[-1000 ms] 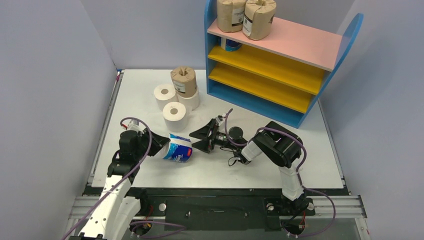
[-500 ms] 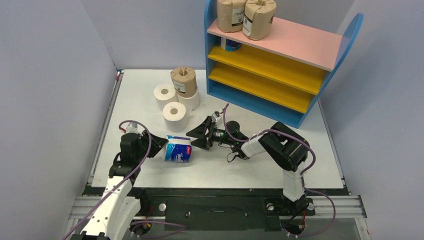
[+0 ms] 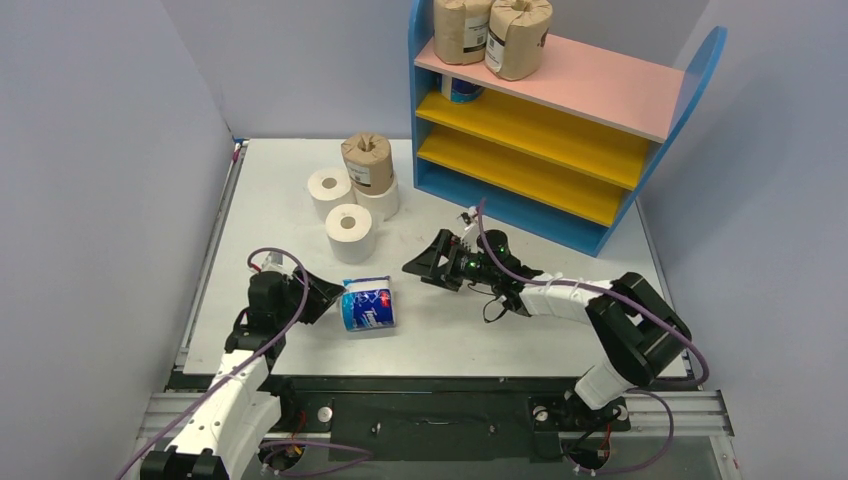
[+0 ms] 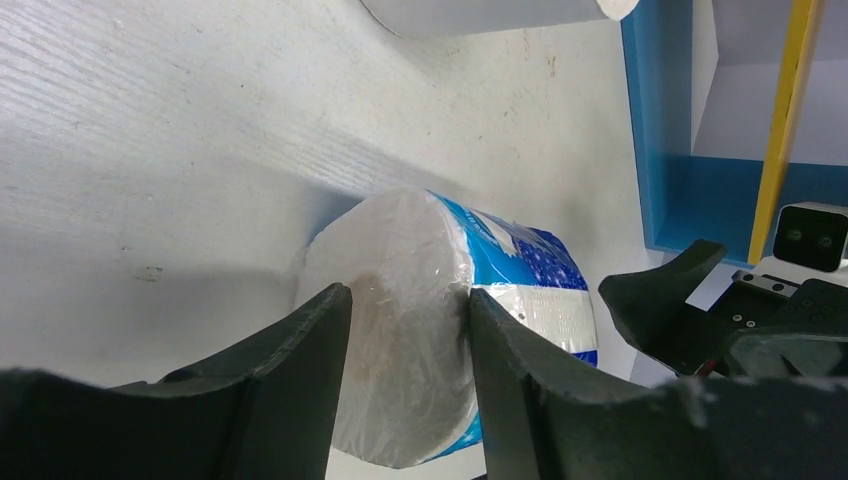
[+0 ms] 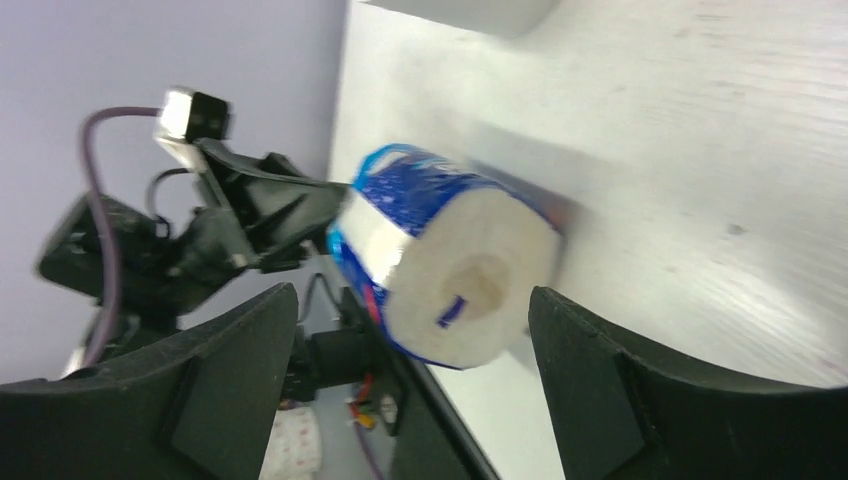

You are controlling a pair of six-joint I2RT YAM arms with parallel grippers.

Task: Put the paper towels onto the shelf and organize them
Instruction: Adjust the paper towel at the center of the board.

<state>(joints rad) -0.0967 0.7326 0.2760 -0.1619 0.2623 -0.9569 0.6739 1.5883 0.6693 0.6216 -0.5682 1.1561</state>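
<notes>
Now blue roll [image 3: 368,305] on table [image 3: 280,200], right claw [image 3: 424,262] drawn back.

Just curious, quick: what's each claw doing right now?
Left gripper: jaws slightly parted at the blue-and-white roll; grip cannot be told.
Right gripper: open, empty.

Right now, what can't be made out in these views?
- Print on the blue-wrapped roll: right wrist view, motion blur.
- Whether the left gripper pinches that roll: left wrist view, its fingers cover the contact.
- Blue-and-white item under the pink board: top view, board hides most.
- Brown rolls on top: top view, frame edge cuts them.
</notes>
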